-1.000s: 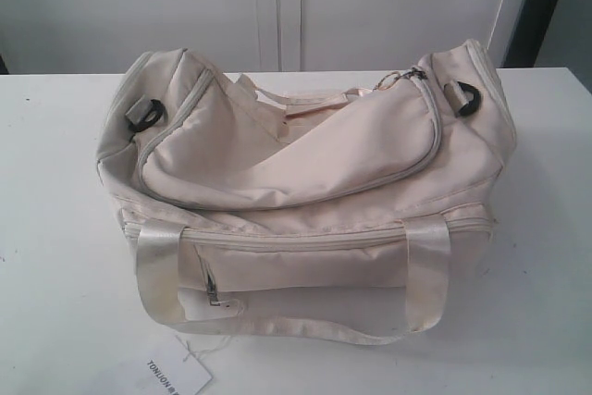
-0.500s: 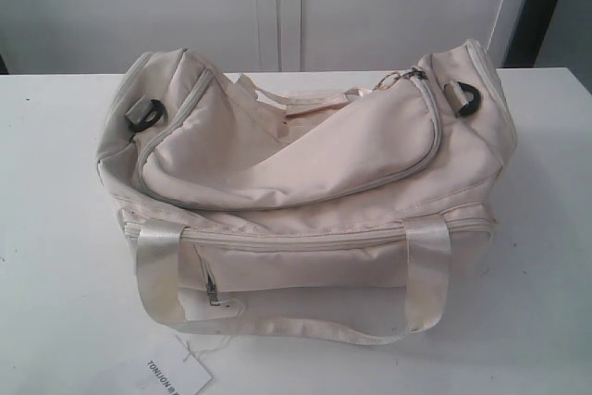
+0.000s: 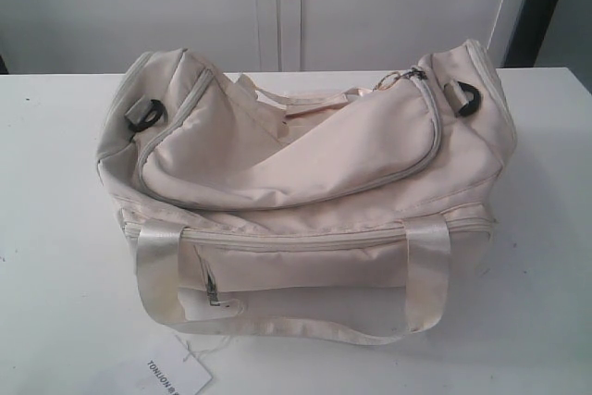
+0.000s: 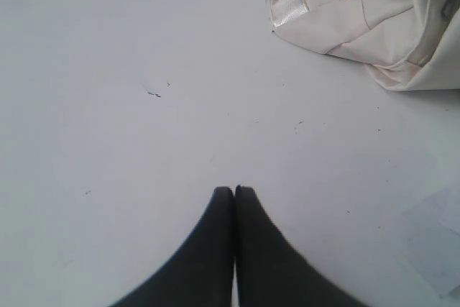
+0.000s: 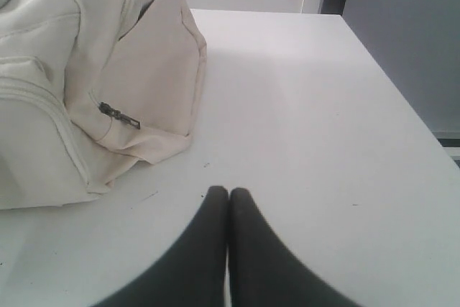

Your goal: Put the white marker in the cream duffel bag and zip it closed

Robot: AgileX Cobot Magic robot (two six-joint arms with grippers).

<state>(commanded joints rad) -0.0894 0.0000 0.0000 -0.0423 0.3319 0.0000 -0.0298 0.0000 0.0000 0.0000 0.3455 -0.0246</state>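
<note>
We saw a cream duffel bag (image 3: pixel 305 164) sitting in the middle of a white table (image 3: pixel 55 228), its long side facing the exterior camera. The soft fabric sagged and creased across the top. A curved top zipper (image 3: pixel 370 184) ran along the edge of the upper flap, ending near a keyring (image 3: pixel 393 78) at the far right corner; we could not tell whether it was fully closed. A black ring (image 3: pixel 148 116) hung at the left end of the bag and another black ring (image 3: pixel 465 99) at the right end. A satin strap handle (image 3: pixel 157 270) drooped down the front face and looped along the table. Between its two ends, a small front pocket showed a metal zip pull (image 3: pixel 215 295). A white paper tag (image 3: pixel 176 375) with black lettering lay on the table just in front of the bag, partly cut off by the picture's edge.

In the left wrist view, the left gripper (image 4: pixel 234 190) hovered above bare table, its dark tips pressed together and holding nothing, with a corner of the bag well apart from it. In the right wrist view, the right gripper (image 5: pixel 228 192) was likewise closed and empty, near the end of the bag but not touching it.
</note>
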